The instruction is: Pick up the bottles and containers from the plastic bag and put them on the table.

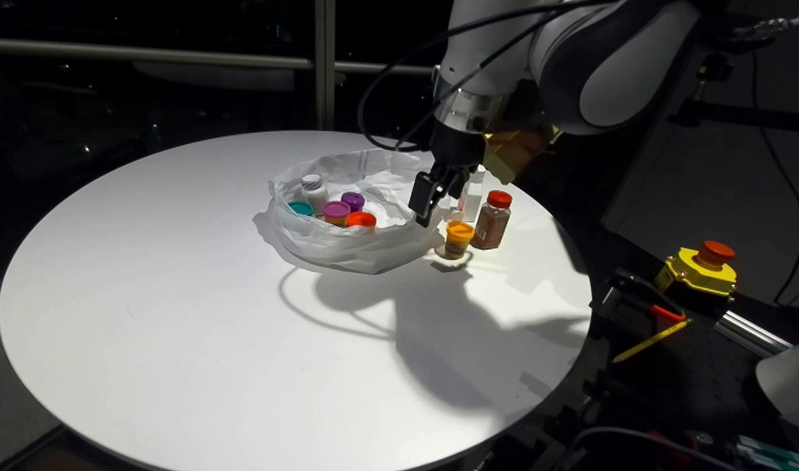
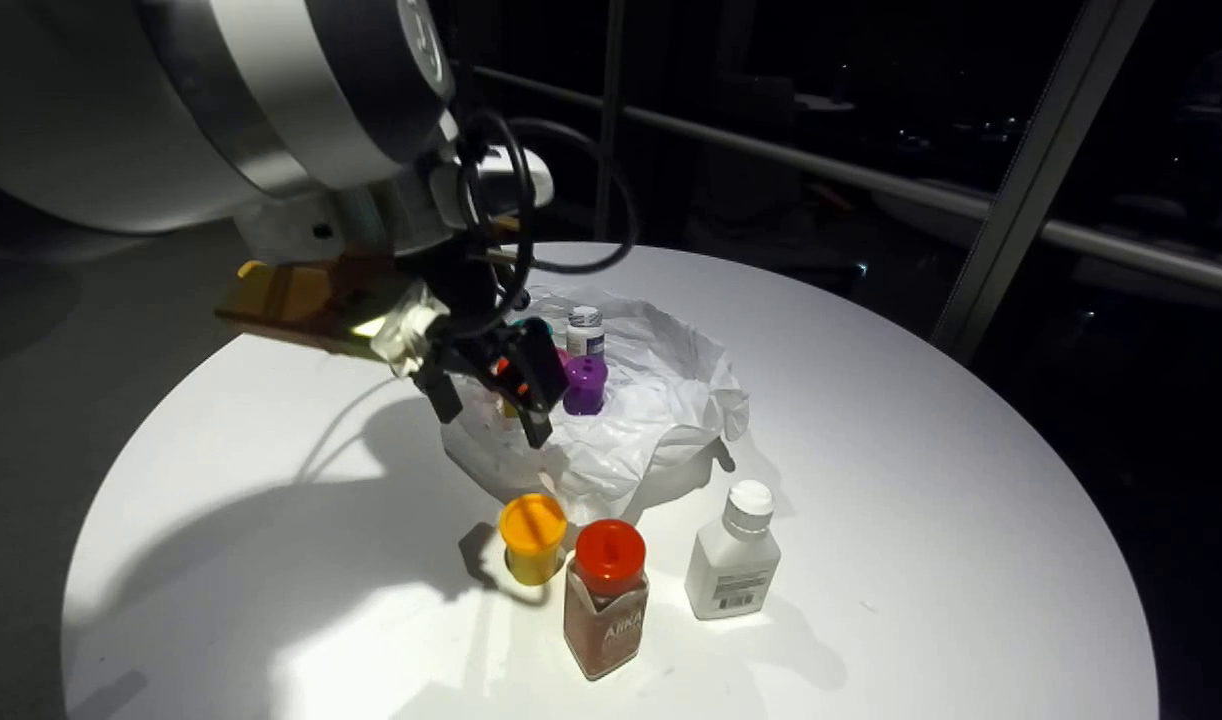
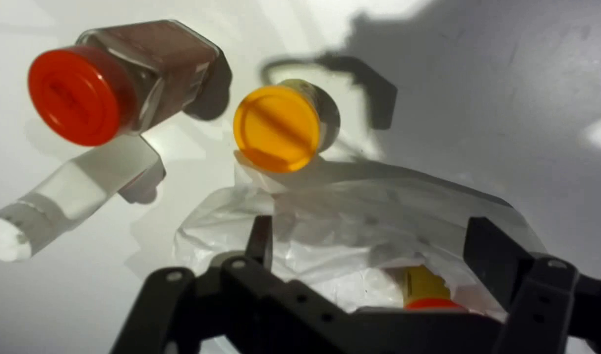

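Observation:
The white plastic bag (image 1: 373,252) lies open on the round table. Inside are a white bottle (image 1: 313,191), a purple container (image 2: 585,385), and tubs with teal (image 1: 301,208), magenta (image 1: 337,210) and red-orange (image 1: 361,220) lids. Outside the bag stand an orange-lidded yellow tub (image 2: 533,540), a red-capped jar (image 2: 607,615) and another white bottle (image 2: 736,560), all upright. My gripper (image 3: 369,226) is open and empty above the bag's edge nearest the orange-lidded tub. In the wrist view, the gripper body partly hides the red-orange-lidded tub (image 3: 427,287).
The round white table (image 1: 197,366) has the arm's shadow across it. The robot's black mount (image 1: 661,373) beyond the table edge carries a yellow-and-red stop button (image 1: 700,269) and a yellow pencil (image 1: 651,341). Window bars (image 1: 324,65) stand behind the table.

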